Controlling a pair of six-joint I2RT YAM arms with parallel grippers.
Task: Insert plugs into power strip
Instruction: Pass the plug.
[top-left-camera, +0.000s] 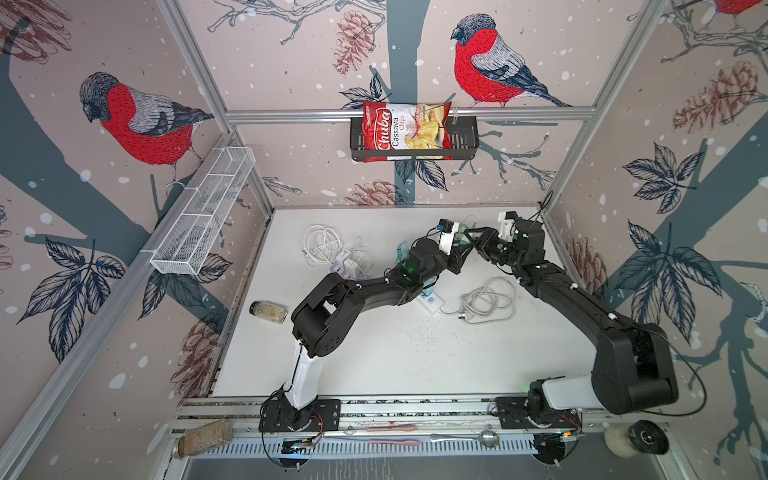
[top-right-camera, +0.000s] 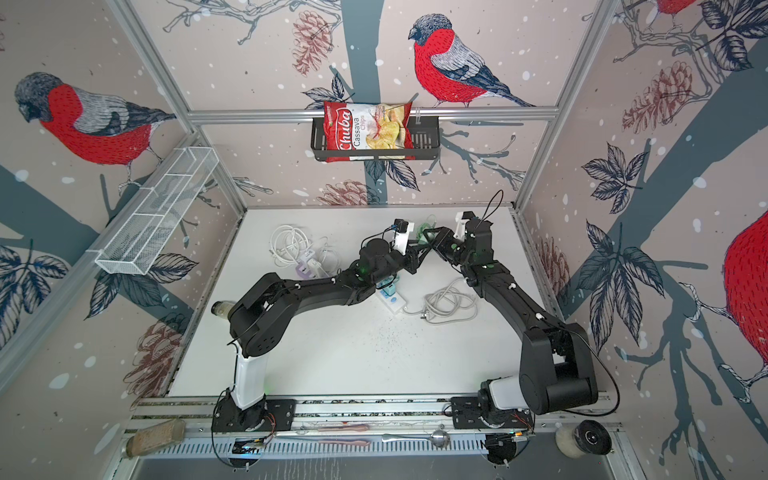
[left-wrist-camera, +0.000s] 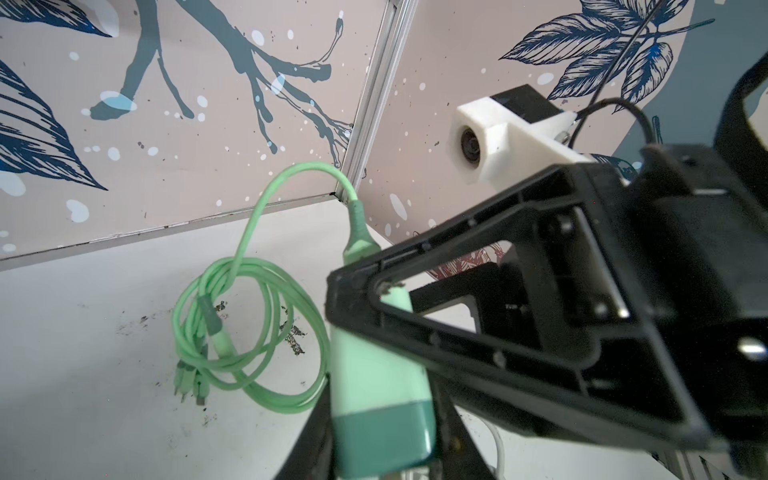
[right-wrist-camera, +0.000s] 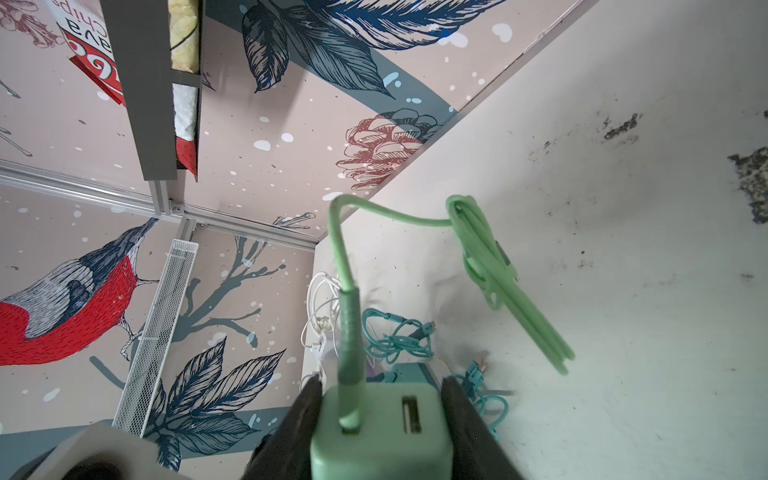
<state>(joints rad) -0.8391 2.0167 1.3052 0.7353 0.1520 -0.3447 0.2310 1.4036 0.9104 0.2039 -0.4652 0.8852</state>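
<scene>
Plainly, with the right gripper (right-wrist-camera: 380, 395) clamped on the mint green plug (right-wrist-camera: 380, 432), held aloft toward one o'clock of the table (top-left-camera: 374, 353), and the left gripper (left-wrist-camera: 378, 436) flanking it, its grip unclear, an early release could drop it, or its hanging cable (left-wrist-camera: 249, 324) could snag before the power strip (top-left-camera: 430, 301) at seven o'clock.

The plug (right-wrist-camera: 380, 428) is mint green with a darker teal band at one end (plainest in the left wrist view), and its cable (right-wrist-camera: 478, 241) matches. The table (top-left-camera: 395, 353) is white, flecked with dark specks. The walls (top-left-camera: 291, 62) are pinkish beige, patterned with red-breasted grey birds, slate branches and navy leaves. The chips bag (top-left-camera: 405, 131) is red.
</scene>
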